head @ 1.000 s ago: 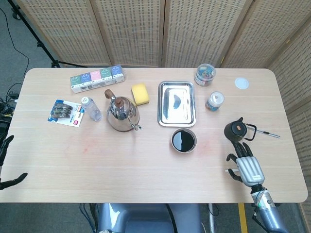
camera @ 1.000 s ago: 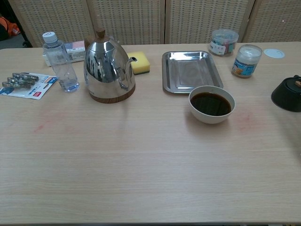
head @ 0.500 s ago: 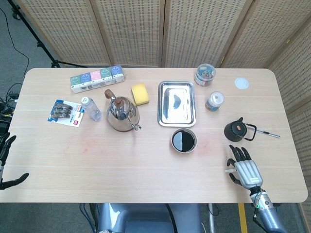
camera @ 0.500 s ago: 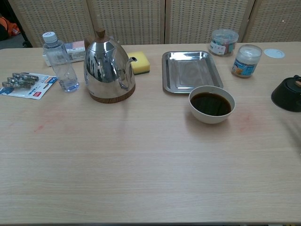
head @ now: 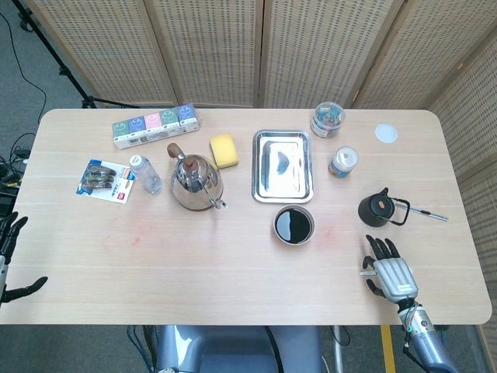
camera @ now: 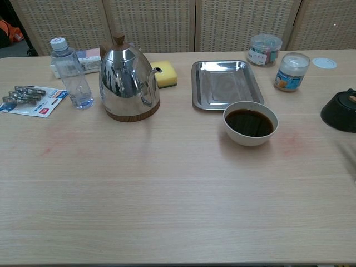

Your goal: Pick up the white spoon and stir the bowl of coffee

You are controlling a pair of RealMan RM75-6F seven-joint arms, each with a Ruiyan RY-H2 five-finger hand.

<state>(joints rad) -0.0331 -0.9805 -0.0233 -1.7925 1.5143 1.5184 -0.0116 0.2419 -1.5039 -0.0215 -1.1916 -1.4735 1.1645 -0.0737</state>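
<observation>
The white bowl of dark coffee (head: 293, 224) (camera: 250, 123) stands mid-table, just in front of the steel tray (head: 282, 165). A thin pale utensil (head: 425, 210), which may be the spoon, lies flat to the right of the black pot (head: 377, 208); its shape is too small to tell. My right hand (head: 390, 270) rests near the table's front right edge, below the black pot, fingers spread and holding nothing. My left hand (head: 11, 263) hangs off the table's left edge, fingers apart and empty. The chest view shows neither hand.
A steel kettle (head: 194, 183), water bottle (head: 145, 174), yellow sponge (head: 224, 150), blister pack (head: 105, 180) and box row (head: 154, 127) fill the left half. Two jars (head: 327, 119) (head: 342, 162) and a white lid (head: 386, 134) stand at the back right.
My right hand has drawn back from the black pot toward the front edge of the table. The left hand shifted only slightly.
</observation>
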